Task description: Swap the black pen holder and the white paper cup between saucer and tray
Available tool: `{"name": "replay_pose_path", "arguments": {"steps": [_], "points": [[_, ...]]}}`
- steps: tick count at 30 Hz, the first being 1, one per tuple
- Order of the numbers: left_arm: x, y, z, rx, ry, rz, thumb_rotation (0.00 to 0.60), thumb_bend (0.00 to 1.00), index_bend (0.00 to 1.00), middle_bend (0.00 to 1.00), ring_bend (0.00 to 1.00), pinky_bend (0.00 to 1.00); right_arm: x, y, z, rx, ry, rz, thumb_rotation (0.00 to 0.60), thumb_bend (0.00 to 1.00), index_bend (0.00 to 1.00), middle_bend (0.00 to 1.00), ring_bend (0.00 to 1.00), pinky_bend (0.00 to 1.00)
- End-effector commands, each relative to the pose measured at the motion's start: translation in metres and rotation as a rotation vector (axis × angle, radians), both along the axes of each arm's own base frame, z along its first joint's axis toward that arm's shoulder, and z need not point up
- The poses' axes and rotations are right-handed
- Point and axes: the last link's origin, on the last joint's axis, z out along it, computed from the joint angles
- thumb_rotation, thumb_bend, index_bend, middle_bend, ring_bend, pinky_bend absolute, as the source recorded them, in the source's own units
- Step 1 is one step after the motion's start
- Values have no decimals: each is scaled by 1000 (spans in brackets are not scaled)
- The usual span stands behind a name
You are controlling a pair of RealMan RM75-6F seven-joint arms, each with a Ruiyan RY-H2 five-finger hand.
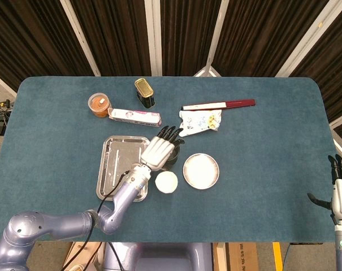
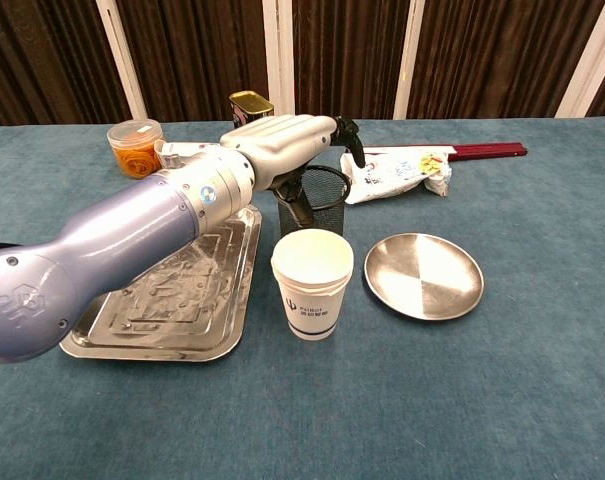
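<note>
Left hand (image 2: 282,143) sits over the black pen holder (image 2: 316,200), fingers (image 1: 172,134) extended across its rim, thumb down the near side of the mesh; cannot tell if it actually grips. Pen holder stands upright on the table (image 1: 261,147), just beside the tray's (image 2: 162,300) right edge, not on it. White paper cup (image 2: 312,283) stands upright on the table in front of the pen holder, between tray and saucer (image 2: 424,275), touching neither. Right hand (image 1: 341,192) is well apart at the table's far right edge, fingers straight and apart, holding nothing. Behind the left hand: snack packet (image 1: 200,121), dark red box (image 1: 219,105), long white box (image 1: 135,117), tin can (image 1: 144,92), orange tub (image 1: 99,104).
</note>
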Motion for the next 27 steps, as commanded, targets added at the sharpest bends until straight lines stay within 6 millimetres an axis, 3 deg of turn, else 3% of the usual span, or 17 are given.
{"name": "replay_pose_path", "arguments": {"steps": [1,5,9,14,21,27], "points": [[0,1,-3,-2,0,-1,600,40,267,33,0,68,0,0,0,1,-2,-4,600,0,27,0,31,0],[1,0,-9,-25,-1,6,600,60,268,34,0,112,-1,0,-1,5,-2,-11,600,0,27,0,31,0],[0,-1,-15,-38,9,-5,600,183,276,71,0,232,-1,0,0,1,-3,-14,600,0,27,0,31,0],[-2,-1,-19,-50,22,-3,600,237,294,116,24,260,-1,-1,0,1,-5,-14,600,0,27,0,31,0],[-6,4,-12,-10,31,-4,600,273,371,233,148,319,1,0,-1,2,-18,-3,600,0,27,0,31,0],[-9,9,-3,31,28,-3,600,417,496,438,365,477,1,0,-1,4,-24,-1,600,0,27,0,31,0]]}}
